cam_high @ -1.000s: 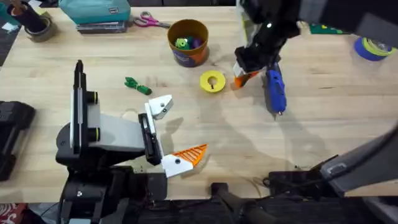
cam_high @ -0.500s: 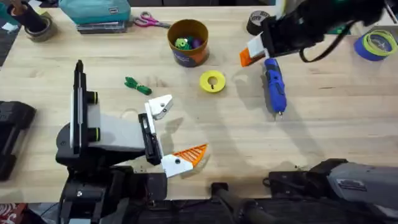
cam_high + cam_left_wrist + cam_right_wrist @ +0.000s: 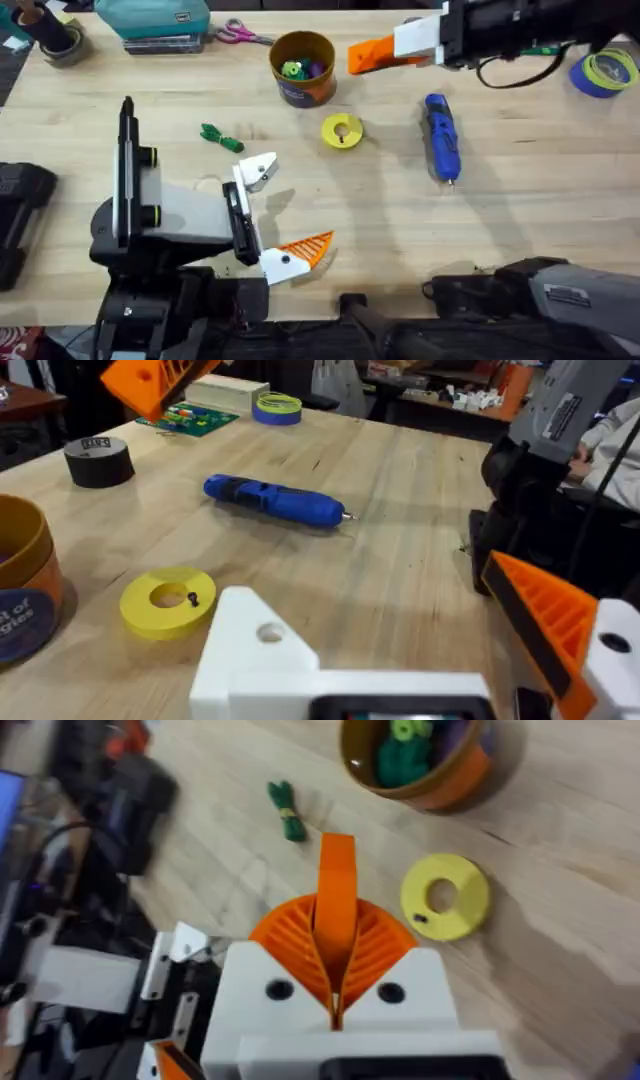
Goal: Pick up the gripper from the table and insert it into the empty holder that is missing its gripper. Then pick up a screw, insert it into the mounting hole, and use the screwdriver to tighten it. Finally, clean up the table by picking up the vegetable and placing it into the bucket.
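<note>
My right gripper (image 3: pixel 388 50) hangs above the table's far side, shut on the orange wedge gripper (image 3: pixel 360 56), which sticks up between its ribbed pads (image 3: pixel 372 945). My left gripper (image 3: pixel 281 210) rests open near the front. One of its fingers is the bare white holder (image 3: pixel 258 170) and the other carries an orange pad (image 3: pixel 308 247). The blue screwdriver (image 3: pixel 441 137) lies right of centre. A dark screw (image 3: pixel 192 598) sits on the yellow disc (image 3: pixel 341 131). The green vegetable (image 3: pixel 222 137) lies left of the disc. The orange bucket (image 3: pixel 302 68) stands at the far middle.
Pink scissors (image 3: pixel 240 35) and a teal box (image 3: pixel 152 18) lie at the far left. A black tape roll (image 3: pixel 98 460) and a blue-yellow tape roll (image 3: pixel 604 72) sit at the far right. Small toys fill the bucket.
My right gripper rose from the table beside the screwdriver and swung toward the far side and left, carrying the orange wedge. The left arm stayed still.
</note>
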Tool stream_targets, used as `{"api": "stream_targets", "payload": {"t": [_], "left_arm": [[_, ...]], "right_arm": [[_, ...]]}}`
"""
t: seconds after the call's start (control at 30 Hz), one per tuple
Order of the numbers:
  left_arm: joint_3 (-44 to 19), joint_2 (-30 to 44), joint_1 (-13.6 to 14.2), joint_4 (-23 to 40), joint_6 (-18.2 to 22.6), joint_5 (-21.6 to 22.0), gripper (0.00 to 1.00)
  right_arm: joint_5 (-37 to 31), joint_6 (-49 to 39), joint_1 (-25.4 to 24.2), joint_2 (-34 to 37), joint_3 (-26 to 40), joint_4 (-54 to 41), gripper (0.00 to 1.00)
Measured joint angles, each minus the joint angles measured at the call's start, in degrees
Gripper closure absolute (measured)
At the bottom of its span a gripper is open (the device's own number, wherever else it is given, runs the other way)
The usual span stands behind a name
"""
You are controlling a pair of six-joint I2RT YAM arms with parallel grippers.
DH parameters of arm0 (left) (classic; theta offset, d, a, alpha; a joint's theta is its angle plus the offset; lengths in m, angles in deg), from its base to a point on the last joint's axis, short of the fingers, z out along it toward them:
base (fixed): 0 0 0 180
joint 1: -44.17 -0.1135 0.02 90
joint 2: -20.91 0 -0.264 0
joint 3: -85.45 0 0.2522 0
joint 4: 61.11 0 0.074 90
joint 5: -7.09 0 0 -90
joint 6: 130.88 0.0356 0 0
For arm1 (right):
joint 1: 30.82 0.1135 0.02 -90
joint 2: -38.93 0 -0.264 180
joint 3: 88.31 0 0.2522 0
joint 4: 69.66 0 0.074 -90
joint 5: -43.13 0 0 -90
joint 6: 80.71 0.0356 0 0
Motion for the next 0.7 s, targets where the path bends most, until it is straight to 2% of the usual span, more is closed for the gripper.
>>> {"api": "stream_targets", "payload": {"t": [0.2,0.3,0.47,0.57,0.63,0.7], "left_arm": [[0.00,0.00,0.00,0.00,0.00,0.00,0.015],[0.00,0.01,0.00,0.00,0.00,0.02,0.015],[0.00,0.00,0.00,0.00,0.00,0.02,0.015],[0.00,0.00,0.00,0.00,0.00,0.02,0.016],[0.00,0.00,0.00,0.00,0.00,0.02,0.015],[0.00,0.02,0.00,0.00,0.00,0.02,0.015]], "right_arm": [[9.48,3.92,-0.64,-0.11,-7.25,14.00,0.992],[15.01,7.83,-0.78,-0.11,-11.88,23.88,0.992],[25.25,21.48,-2.25,-0.11,-22.22,54.61,0.993],[30.08,34.35,-3.05,0.16,-28.40,78.95,0.993],[32.68,42.61,-3.14,0.95,-30.66,90.60,0.993],[35.23,50.38,-3.15,2.48,-31.92,98.20,0.993]]}}
